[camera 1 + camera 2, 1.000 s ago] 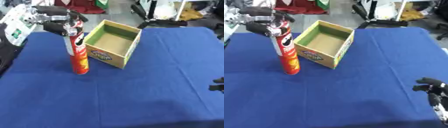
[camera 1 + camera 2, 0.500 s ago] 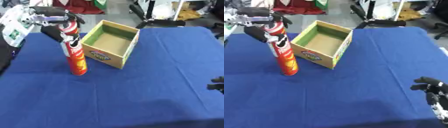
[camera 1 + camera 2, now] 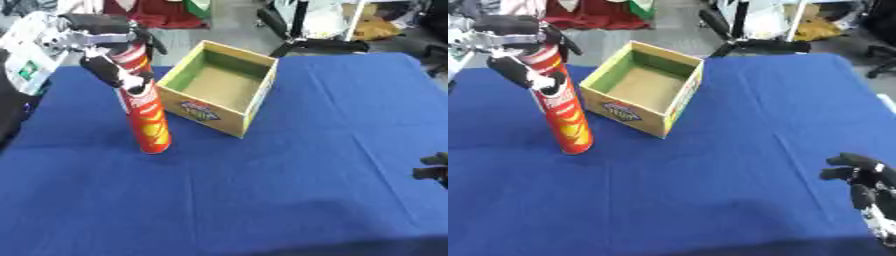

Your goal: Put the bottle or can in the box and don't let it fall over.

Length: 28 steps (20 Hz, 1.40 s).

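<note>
Gripping the tall red can [image 3: 146, 118] near its top, the left hand [image 3: 112, 56] has its fingers and thumb curled round the tube, which stands on the blue table [image 3: 262, 190] with its base down and its top leaning a little to the left. Just to the can's right, apart from it, sits the open cardboard box [image 3: 223, 86], green inside and set at an angle. Low at the right edge, the right hand [image 3: 866, 186] rests idle with its fingers loosely bent, holding nothing.
</note>
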Motion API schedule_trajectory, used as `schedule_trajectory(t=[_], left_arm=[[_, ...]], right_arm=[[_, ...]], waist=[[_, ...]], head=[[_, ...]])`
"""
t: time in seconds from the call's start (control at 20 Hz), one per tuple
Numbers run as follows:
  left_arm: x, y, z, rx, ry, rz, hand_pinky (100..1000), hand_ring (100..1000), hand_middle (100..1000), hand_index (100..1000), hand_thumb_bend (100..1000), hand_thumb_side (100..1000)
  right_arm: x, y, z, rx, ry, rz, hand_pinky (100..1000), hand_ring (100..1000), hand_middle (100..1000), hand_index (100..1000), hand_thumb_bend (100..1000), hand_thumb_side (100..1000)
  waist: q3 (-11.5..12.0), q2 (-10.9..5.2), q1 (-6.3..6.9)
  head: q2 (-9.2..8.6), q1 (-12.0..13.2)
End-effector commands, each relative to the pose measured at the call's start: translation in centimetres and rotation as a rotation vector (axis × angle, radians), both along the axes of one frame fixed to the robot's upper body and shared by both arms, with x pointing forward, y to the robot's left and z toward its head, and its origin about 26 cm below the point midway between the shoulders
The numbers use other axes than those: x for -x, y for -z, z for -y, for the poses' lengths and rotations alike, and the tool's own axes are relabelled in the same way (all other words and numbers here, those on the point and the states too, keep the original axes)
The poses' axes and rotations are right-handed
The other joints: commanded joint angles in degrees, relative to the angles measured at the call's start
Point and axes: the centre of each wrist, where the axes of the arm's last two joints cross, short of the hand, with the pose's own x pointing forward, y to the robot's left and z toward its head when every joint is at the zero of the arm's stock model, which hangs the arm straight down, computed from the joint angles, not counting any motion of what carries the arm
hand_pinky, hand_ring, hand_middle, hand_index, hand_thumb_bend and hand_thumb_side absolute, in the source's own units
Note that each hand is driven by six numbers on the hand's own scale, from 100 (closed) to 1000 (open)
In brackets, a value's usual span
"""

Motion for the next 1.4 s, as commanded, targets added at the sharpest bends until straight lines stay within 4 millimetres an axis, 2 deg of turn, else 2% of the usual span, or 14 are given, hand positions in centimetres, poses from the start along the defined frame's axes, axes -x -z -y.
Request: schedule_trajectory(t=[0.05,0.15,0.4,0.9,1.2,1.25,1.3,1.4], left_arm=[[-0.1,0.8,-0.4,-0.265,0.202,-0.131,312,411,440,798,100,297],[-0.1,0.7,-0.5,-0.249,0.206,-0.131,245,347,374,759,100,287],[0.2,-0.6,-0.5,-0.204,0.218,-0.106,166,286,313,723,100,269],[1.6,-6.5,-0.1,-0.046,0.24,0.032,115,253,286,710,100,248],[2.2,-9.4,1.4,0.139,0.24,0.219,100,237,278,715,100,247],[2.2,-9.7,1.9,0.166,0.237,0.257,100,237,283,715,100,341],[2.2,-9.9,2.3,0.188,0.234,0.296,100,237,279,716,100,250],[2.1,-10.0,3.2,0.223,0.222,0.375,100,236,278,716,100,243]], right_arm=[[-0.2,-0.7,0.4,0.013,-0.003,0.016,826,696,752,851,100,481],[-0.2,-0.7,0.4,0.013,-0.003,0.016,826,696,749,851,100,481],[-0.2,-0.7,0.4,0.013,-0.002,0.015,826,694,748,851,100,482],[-0.1,-0.7,0.4,0.014,-0.002,0.011,826,694,748,851,100,482],[-0.1,-0.6,0.4,0.015,-0.006,0.007,826,694,749,851,100,482],[-0.2,-0.6,0.3,0.015,-0.008,0.007,826,694,749,851,100,486],[-0.2,-0.6,0.3,0.014,-0.01,0.007,826,695,749,851,100,482],[-0.2,-0.6,0.2,0.013,-0.014,0.008,826,695,749,851,100,482]], waist=[[0.04,-0.42,-0.15],[0.05,-0.42,-0.15],[0.1,-0.45,-0.13],[0.16,-0.78,0.0],[0.03,-0.99,-0.07],[-0.06,-1.02,-0.11],[-0.17,-1.03,-0.16],[-0.47,-1.0,-0.24]], head=[[-0.39,-0.07],[-0.38,-0.12],[-0.4,-0.19],[-0.4,-0.18],[-0.35,-0.1],[-0.37,-0.03],[-0.4,0.06],[-0.5,0.35]])
